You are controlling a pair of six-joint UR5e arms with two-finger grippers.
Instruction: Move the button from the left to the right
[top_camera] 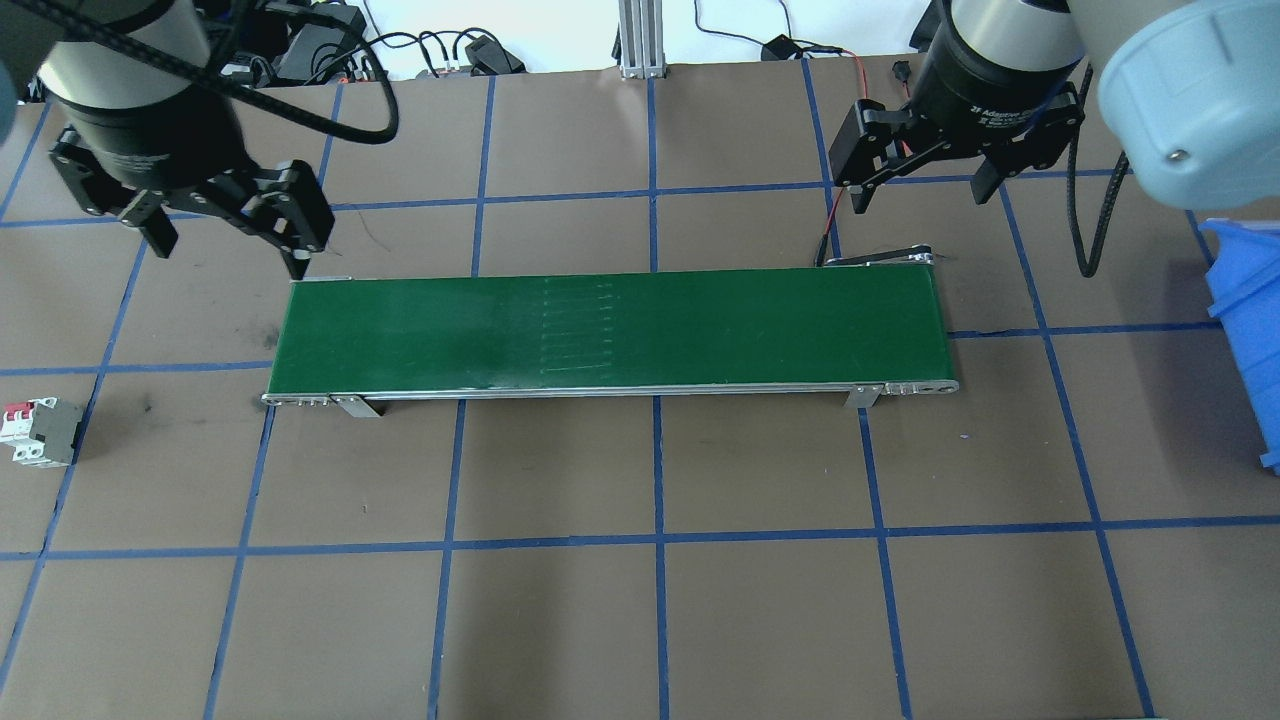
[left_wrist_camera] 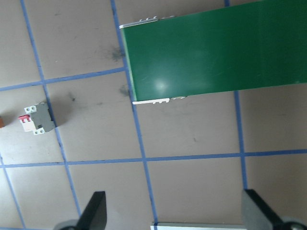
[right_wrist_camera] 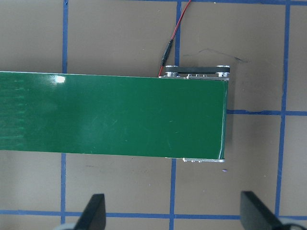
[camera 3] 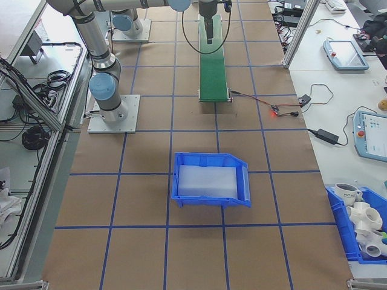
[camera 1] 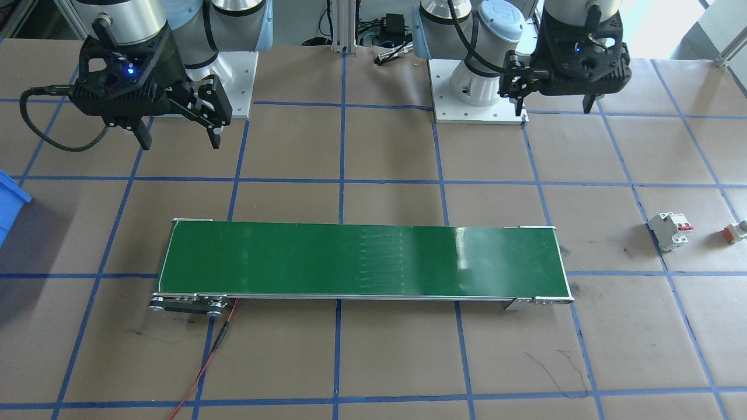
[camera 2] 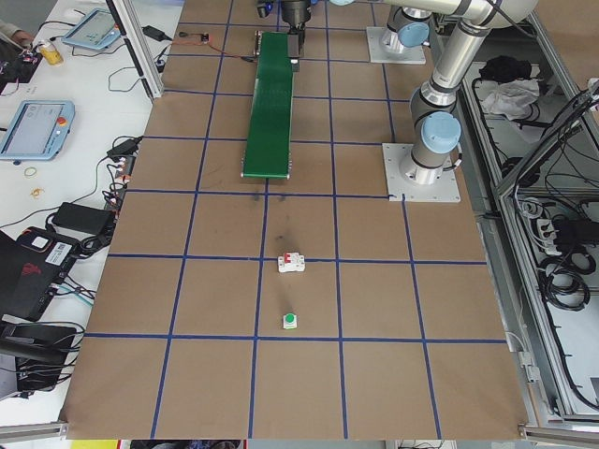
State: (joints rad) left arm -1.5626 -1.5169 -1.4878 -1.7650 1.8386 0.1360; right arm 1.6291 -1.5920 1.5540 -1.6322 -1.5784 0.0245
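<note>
Two claws hang apart and empty in the front-facing view: the left claw [camera 1: 554, 105] on that view's right, the right claw [camera 1: 180, 142] on its left, both with fingers spread wide above the brown paper-covered bench [camera 1: 373, 361] gridded with blue tape. Between them runs the long green conveyor belt [camera 1: 362, 259], bare. Past its end on the left arm's side stands the white circuit breaker with red levers [camera 1: 670, 230], and just beyond it, at the frame's edge, lies the tiny whitish-grey push-button switch with an orange end [camera 1: 736, 231], apart from both claws.

From overhead, the left claw [top_camera: 228, 240] hovers at the belt's near end on its own side and the right claw [top_camera: 920, 190] at the other end, likely so that one can load the belt and the other unload it. The breaker [top_camera: 40, 432] shows at the frame's left edge; the button is out of this frame. A blue plastic bin [top_camera: 1245, 330] sits on the right side.

The left side view shows the button [camera 2: 290, 322] best, green cap up, near the breaker [camera 2: 293, 264] and well apart from the belt [camera 2: 270, 103].

The right side view shows the bin [camera 3: 210, 180] open, near the belt's right end, probably the drop place.

The left wrist view shows two wide-set fingertips [left_wrist_camera: 93, 211], the breaker [left_wrist_camera: 36, 118], and an orange sliver at the left edge that may be the button.

The right wrist view shows spread fingertips [right_wrist_camera: 93, 211] over the belt's end [right_wrist_camera: 144, 117].
</note>
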